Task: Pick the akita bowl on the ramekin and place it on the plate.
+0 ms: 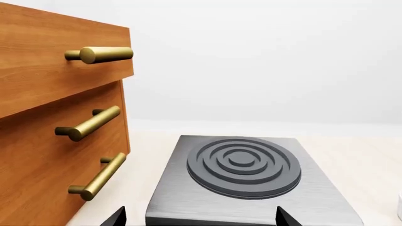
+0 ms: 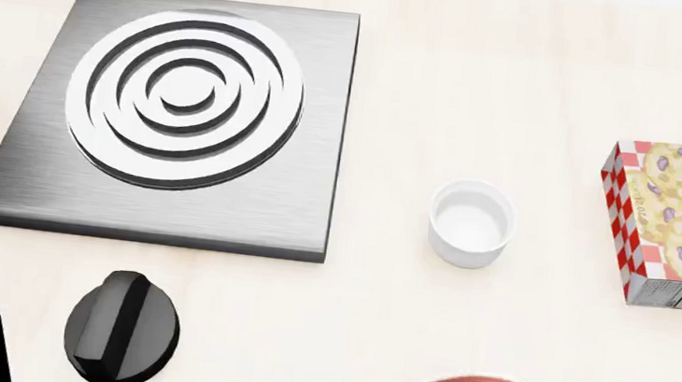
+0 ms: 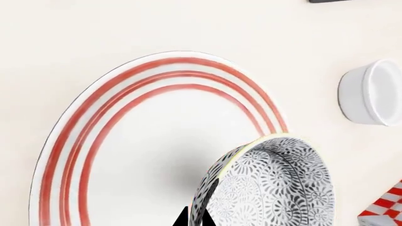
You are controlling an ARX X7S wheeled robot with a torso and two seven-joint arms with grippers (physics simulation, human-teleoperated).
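The bowl [image 3: 270,183] overhangs the plate's [image 3: 125,141] ringed rim, ramekin [image 2: 471,222] well apart on pale counter [image 2: 513,95]; the right gripper's jaws are closed on the bowl, the left's open.

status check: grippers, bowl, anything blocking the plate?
Right gripper shut on akita bowl, tilted over the plate. Left gripper open, idle by the stove. Ramekin empty. Plate unobstructed.

The speckled black-and-white akita bowl [image 3: 270,188] sits tilted at the right gripper [image 3: 193,217], over the large red-ringed white plate [image 3: 125,141]; beyond it and well apart stands the small glossy white ramekin [image 3: 372,92], empty
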